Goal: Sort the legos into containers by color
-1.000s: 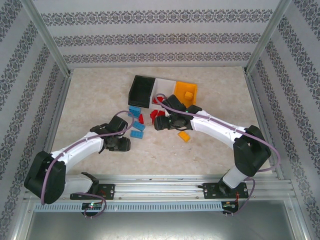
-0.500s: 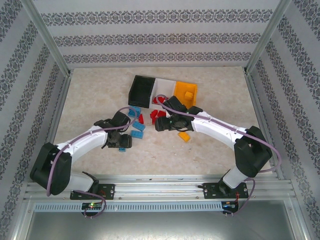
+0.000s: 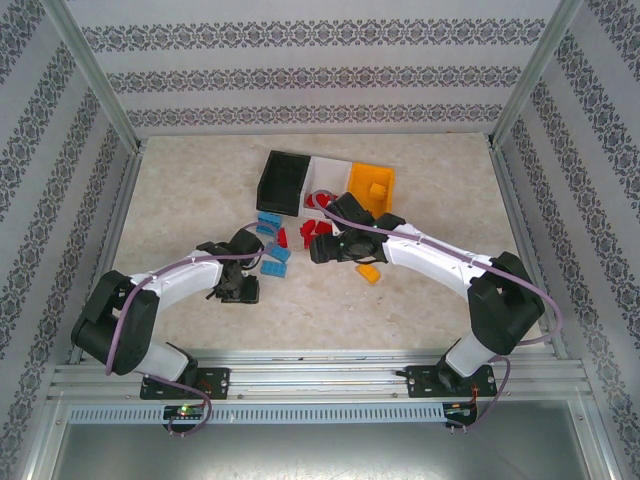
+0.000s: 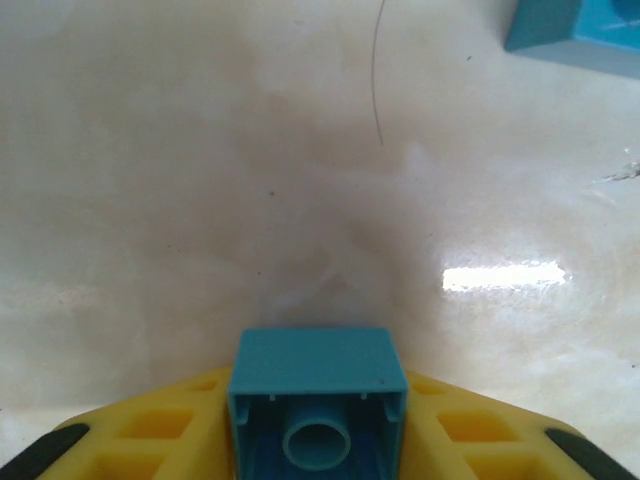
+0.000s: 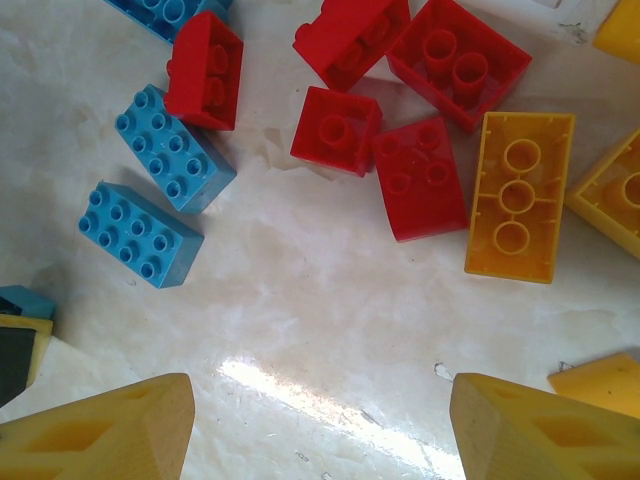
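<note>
My left gripper (image 3: 240, 288) is shut on a small blue lego (image 4: 318, 400), held low over the table with its hollow underside toward the left wrist camera. The right gripper (image 5: 320, 400) hangs open over bare table just short of a loose pile: blue legos (image 5: 140, 233), red legos (image 5: 420, 178) and an orange lego (image 5: 518, 195). From above, the right gripper (image 3: 325, 245) sits beside the red legos (image 3: 315, 228). The containers stand in a row at the back: black (image 3: 283, 182), white (image 3: 325, 178), orange (image 3: 370, 185).
Another blue lego (image 4: 575, 30) lies ahead and to the right of the left gripper. An orange lego (image 3: 368, 272) lies alone under the right forearm. Patterned walls enclose the table on three sides; a metal rail (image 3: 320, 365) runs along the near edge.
The left arm's elbow and shoulder link swung right while its gripper stayed near the same spot, now closed on the blue lego. The right arm has hardly moved.
</note>
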You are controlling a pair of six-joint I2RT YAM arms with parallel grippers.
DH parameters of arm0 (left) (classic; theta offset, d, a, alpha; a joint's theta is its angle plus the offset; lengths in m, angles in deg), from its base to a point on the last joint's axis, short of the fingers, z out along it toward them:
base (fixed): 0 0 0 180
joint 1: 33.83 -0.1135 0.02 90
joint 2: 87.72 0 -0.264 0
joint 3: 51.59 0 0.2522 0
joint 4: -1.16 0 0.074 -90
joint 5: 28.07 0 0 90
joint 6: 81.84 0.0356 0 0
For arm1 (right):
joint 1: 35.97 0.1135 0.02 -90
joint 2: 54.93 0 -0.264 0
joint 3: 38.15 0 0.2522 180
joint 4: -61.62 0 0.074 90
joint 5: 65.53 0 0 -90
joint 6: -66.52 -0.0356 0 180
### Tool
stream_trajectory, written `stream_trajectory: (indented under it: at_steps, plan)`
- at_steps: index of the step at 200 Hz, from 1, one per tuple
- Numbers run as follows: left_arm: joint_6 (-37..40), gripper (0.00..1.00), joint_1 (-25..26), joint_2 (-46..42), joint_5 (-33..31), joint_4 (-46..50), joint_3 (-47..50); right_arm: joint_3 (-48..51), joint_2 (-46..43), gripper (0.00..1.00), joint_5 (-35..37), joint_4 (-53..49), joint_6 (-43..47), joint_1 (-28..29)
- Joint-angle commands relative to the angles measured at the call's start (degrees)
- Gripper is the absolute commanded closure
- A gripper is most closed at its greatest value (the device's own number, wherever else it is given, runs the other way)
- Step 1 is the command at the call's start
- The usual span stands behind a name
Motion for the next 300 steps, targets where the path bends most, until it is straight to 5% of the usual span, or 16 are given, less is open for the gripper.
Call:
stream_trajectory:
  at_steps: [1,90,143,220,300]
  plan:
    - [-0.1,0.62,-0.5,-1.2,0.4,-0.2,-0.5,0.6,-1.4,0.31,1.3,-0.2,-0.2,0.7]
    - [4.4,0.64,-4.5,-2.0,3.3,4.2,-16.8,1.5,-0.4,0.31,1.4,0.2,-0.2,0.7]
    - [8.4,0.66,-9.7,16.1,8.9,4.4,-38.8,5.4,-1.9,0.31,1.4,1.4,-1.4,0.8]
    - [11.3,0.68,-10.0,40.8,7.1,11.6,-70.2,9.2,-2.9,0.31,2.5,1.0,-1.5,0.8]
    - [12.9,0.67,-10.0,51.7,5.7,16.4,-84.5,10.4,-2.5,0.31,1.6,1.2,-2.4,1.0]
